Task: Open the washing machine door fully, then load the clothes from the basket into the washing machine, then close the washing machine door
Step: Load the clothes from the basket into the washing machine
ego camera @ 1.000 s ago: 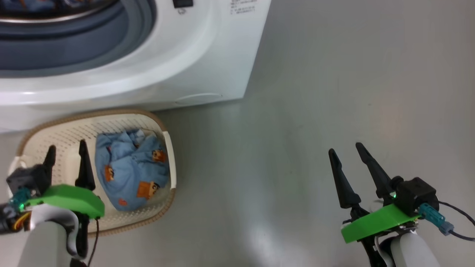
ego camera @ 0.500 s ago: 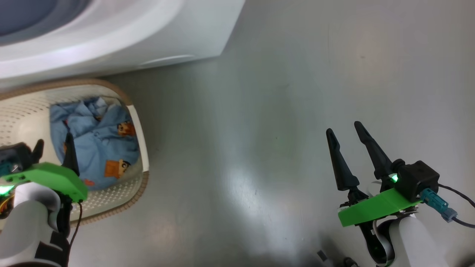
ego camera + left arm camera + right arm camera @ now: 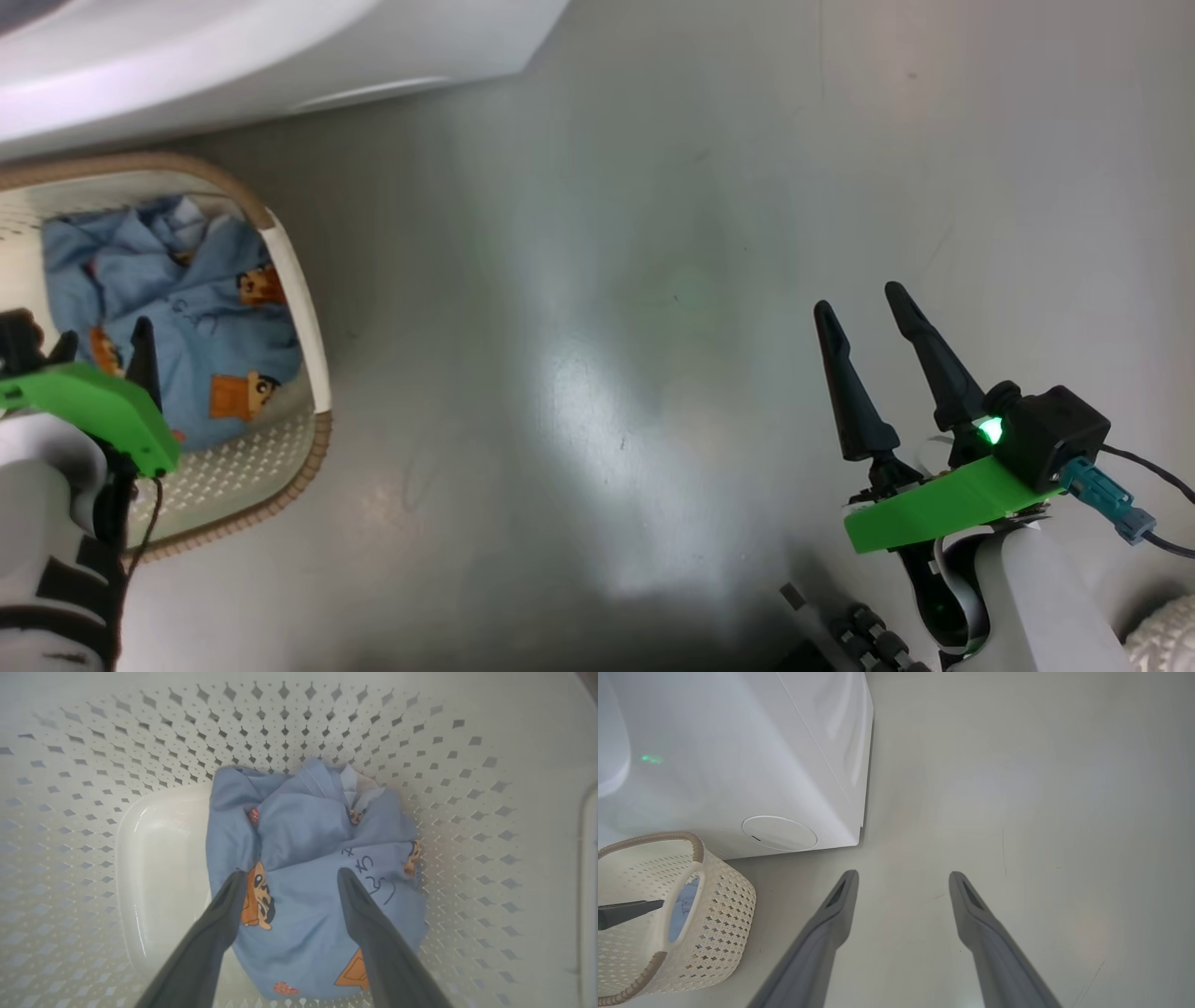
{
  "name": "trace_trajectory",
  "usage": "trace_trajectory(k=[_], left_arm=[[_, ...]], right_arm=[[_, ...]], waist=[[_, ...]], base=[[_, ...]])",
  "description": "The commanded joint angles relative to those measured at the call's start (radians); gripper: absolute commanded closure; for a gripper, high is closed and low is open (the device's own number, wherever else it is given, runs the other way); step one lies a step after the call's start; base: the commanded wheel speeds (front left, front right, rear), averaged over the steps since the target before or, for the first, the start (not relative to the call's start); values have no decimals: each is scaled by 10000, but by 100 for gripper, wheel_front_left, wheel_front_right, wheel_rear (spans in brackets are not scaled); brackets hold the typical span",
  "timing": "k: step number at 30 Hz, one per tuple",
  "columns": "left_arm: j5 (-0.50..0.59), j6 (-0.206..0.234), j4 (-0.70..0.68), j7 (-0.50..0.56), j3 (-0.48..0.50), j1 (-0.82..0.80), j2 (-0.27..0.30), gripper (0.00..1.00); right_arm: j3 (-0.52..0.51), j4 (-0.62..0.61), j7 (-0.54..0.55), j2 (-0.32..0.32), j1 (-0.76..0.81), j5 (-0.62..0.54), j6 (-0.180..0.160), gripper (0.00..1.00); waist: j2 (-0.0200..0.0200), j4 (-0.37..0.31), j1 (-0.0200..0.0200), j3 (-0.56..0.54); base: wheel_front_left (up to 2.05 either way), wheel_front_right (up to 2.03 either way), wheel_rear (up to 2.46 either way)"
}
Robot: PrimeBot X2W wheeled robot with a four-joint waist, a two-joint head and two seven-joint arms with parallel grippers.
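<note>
The clothes point(image 3: 308, 868) lie bunched against one end wall of the basket point(image 3: 327, 723), beside the washing machine point(image 3: 738, 742). Your left gripper point(image 3: 290, 873) hangs over them, spread wide and holding nothing. Your right gripper point(image 3: 858, 297) is spread wide and empty too. It looks like loading time, so next dip down and pinch the cloth.

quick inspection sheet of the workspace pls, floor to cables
surface: glossy grey floor, faint scuffs
job's things: clothes bundled in the basket; basket at the foot of the washing machine
clutter: white knobbly thing at the lower right edge, dark blocky things at the bottom edge
grippers: left gripper open, over the clothes inside the basket, contact unclear; right gripper open, empty, over bare floor
cables: dark cable off the right wrist; thin wire off the left wrist
surroundings: round flap low on the washing machine
</note>
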Motion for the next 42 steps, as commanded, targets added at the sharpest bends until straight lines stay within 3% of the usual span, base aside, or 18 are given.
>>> trace_trajectory(k=[1,32,33,34,35,42], left_arm=[[-135,-27,112,164,105,52,532,0],[-1228,-55,511,2551,-1667,-1412,1384,0],[-1261,-55,529,2563,-1694,-1422,1371,47],[-1300,-55,545,2589,-1733,-1418,1337,85],[-1332,-55,555,2589,-1770,-1406,1315,100],[-1574,-55,493,2002,-1949,-1157,1220,100]], right_arm=[[249,-203,-87,36,152,167,16,0],[393,-392,-87,37,-75,522,16,0],[383,-386,-87,37,-84,527,16,0],[375,-379,-87,37,-94,536,16,0],[365,-369,-87,37,-106,536,16,0],[300,-353,-87,37,-211,475,16,0]], waist=[[0,-144,0,240],[0,-605,0,1184],[0,-603,0,1188],[0,-599,0,1179],[0,-586,0,1165],[0,-447,0,808]], base=[[0,0,0],[0,0,0],[0,0,0],[0,0,0],[0,0,0],[0,0,0]])
